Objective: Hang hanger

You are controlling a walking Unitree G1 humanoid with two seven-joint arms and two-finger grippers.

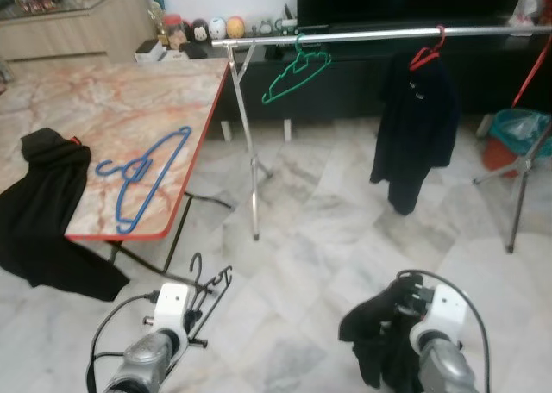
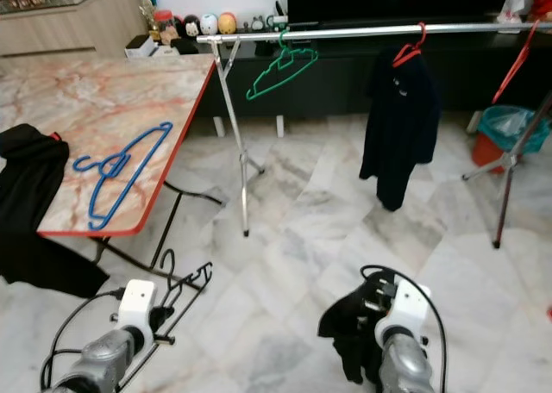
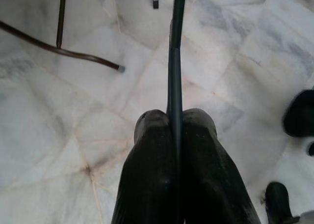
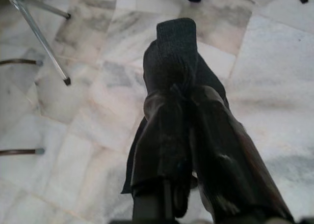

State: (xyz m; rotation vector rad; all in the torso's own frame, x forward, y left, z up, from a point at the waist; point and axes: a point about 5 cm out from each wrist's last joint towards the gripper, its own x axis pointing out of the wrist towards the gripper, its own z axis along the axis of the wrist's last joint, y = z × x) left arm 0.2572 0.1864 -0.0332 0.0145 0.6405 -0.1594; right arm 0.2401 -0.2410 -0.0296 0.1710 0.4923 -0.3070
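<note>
Black wire forms the hanger (image 1: 207, 294) held by the left claw (image 3: 174, 123), high over the marble floor (image 1: 310, 238); in the left wrist view both fingers (image 3: 152, 150) are pressed together on the thin bar of the hanger, which runs straight out between them. The right claw (image 4: 184, 98) is pinching a black garment (image 1: 375, 337), and the cloth bunches around and beyond its fingertips above the floor. Ahead stands a clothes rail (image 1: 379, 35) of bright metal, carried on slanted legs. A green hanger (image 1: 296, 72) hangs empty on the rail near its left end. A red hanger (image 1: 429, 53) hangs further right on the rail and carries a dark jacket (image 1: 414, 130). To the robot's left is a surface (image 1: 103, 109) with a marble-pattern top and a red edge. A blue hanger (image 1: 142, 173) lies flat on the surface near its front edge. Another black garment (image 1: 43, 212) is draped over the front edge of the surface and hangs down below it. A red bin with a teal liner (image 1: 520, 133) stands on the floor at the far right, beside the right-hand legs of the rail.
</note>
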